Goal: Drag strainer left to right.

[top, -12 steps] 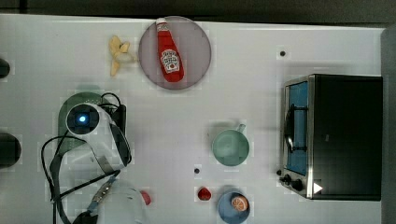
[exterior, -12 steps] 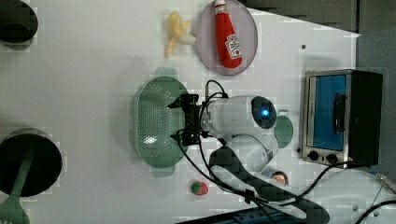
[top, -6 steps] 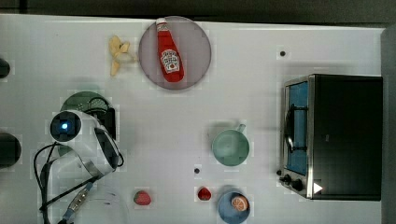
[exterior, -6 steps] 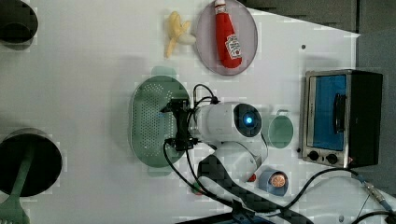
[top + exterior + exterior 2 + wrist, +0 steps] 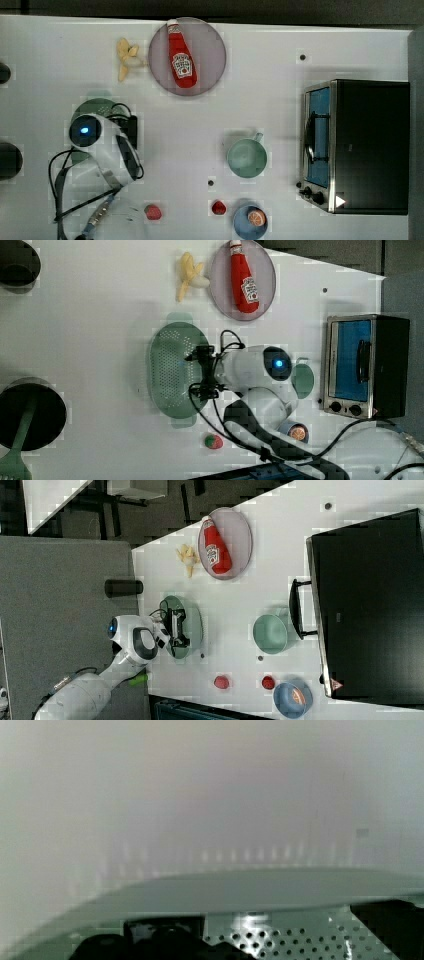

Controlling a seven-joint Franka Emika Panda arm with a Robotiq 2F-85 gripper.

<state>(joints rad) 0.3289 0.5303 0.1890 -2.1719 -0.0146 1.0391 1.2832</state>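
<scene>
The strainer point(image 5: 170, 371) is a pale mint-green oval colander lying on the white table, left of centre in the left view. My gripper point(image 5: 200, 372) hangs over the side of it nearest the left view's right, open, one finger toward each end of the oval. The arm's white wrist covers most of the strainer point(image 5: 96, 105) in the top view. The right view has the gripper point(image 5: 178, 628) above the strainer point(image 5: 194, 625). The wrist view looks along the strainer's smooth rim point(image 5: 250, 890) and perforated inside, with dark fingertips point(image 5: 165, 940) low on either side.
A green cup point(image 5: 246, 157) stands mid-table, with a toaster oven point(image 5: 360, 145) beyond it at the top view's right. A plate with a ketchup bottle point(image 5: 186, 55) and a banana point(image 5: 127, 57) lie at the back. Two red fruits point(image 5: 153, 212) and a blue bowl point(image 5: 250, 219) sit at the front.
The arm shifted slightly toward the top view's left, then back, staying over the strainer. The strainer has slid slightly toward the top view's right and the fingers stay apart.
</scene>
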